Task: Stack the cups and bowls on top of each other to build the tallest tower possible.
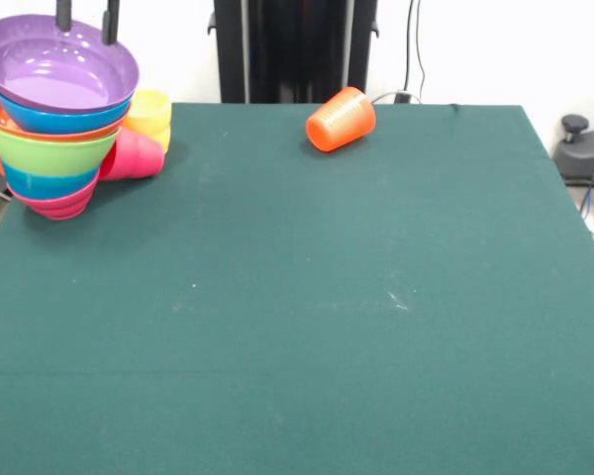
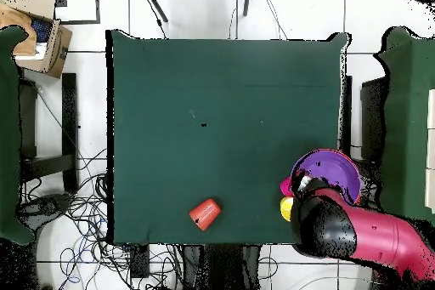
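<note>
Overhead, cables litter tiled floor [image 2: 85,210] around the green worktop [image 1: 307,327]. Jaws [image 1: 86,20] hang released above the tower [image 1: 57,109]; well aside, the orange cup [image 1: 341,119] lies tipped, mouth away from the worktop's middle.

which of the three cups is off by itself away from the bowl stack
The orange ridged plastic cup, lying on its side alone near the table's far edge. The yellow cup and the red-pink cup sit right beside the stacked bowls.

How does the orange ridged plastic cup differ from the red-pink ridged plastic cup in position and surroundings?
The orange ridged plastic cup lies alone near the table's far edge, touching nothing; the red-pink ridged plastic cup lies against the multicoloured stack of glossy plastic bowls. The orange cup is fully visible; the red-pink one is partly hidden. Both lie on their sides.
</note>
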Controlling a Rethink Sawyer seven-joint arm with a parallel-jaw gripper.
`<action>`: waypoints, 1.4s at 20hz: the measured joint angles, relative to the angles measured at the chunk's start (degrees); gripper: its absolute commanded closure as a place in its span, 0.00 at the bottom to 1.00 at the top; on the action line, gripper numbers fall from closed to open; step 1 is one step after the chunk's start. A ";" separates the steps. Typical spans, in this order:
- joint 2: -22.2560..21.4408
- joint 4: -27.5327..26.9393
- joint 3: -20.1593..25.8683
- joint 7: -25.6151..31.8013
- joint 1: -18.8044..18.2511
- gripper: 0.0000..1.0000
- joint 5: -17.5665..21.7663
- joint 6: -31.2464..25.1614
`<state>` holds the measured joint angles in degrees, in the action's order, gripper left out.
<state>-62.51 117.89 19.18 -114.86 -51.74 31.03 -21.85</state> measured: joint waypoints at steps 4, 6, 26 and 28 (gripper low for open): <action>-1.60 0.00 0.14 0.00 1.16 0.00 -1.63 -1.25; -1.86 -0.02 0.13 0.00 1.90 0.00 -1.89 -1.47; 5.37 -11.73 -6.77 -0.90 25.02 0.00 -4.76 -7.38; 6.74 -13.36 -8.18 -1.73 27.15 0.00 -5.36 -7.40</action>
<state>-55.77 104.53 10.99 -116.59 -24.59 25.67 -29.25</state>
